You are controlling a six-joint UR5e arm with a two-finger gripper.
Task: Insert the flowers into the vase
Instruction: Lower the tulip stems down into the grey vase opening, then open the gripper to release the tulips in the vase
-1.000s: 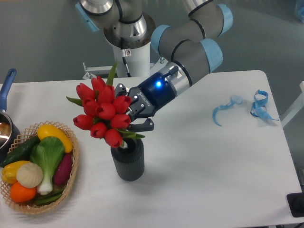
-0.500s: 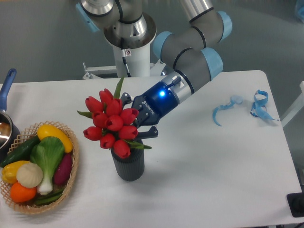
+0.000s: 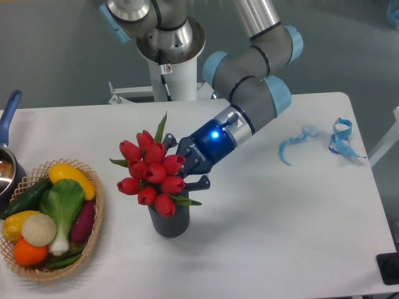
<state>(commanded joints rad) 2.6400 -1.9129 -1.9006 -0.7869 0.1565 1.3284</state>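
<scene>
The arm reached down from the top centre of the frame, its wrist angled lower left, with the hand [image 3: 187, 168] just above the vase [image 3: 168, 220]. Its fingers were clamped on the flowers [image 3: 151, 175], whose red heads hung over the vase mouth. The vase stood upright on the white worktop [image 3: 274, 218], centre-left, right of the wicker basket [image 3: 92, 233].

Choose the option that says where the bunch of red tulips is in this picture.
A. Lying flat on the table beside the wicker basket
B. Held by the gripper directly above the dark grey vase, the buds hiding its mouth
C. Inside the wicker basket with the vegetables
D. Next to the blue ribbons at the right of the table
B: the red tulips sit at the gripper, directly over the dark grey vase, whose mouth the lowest buds cover.
</scene>
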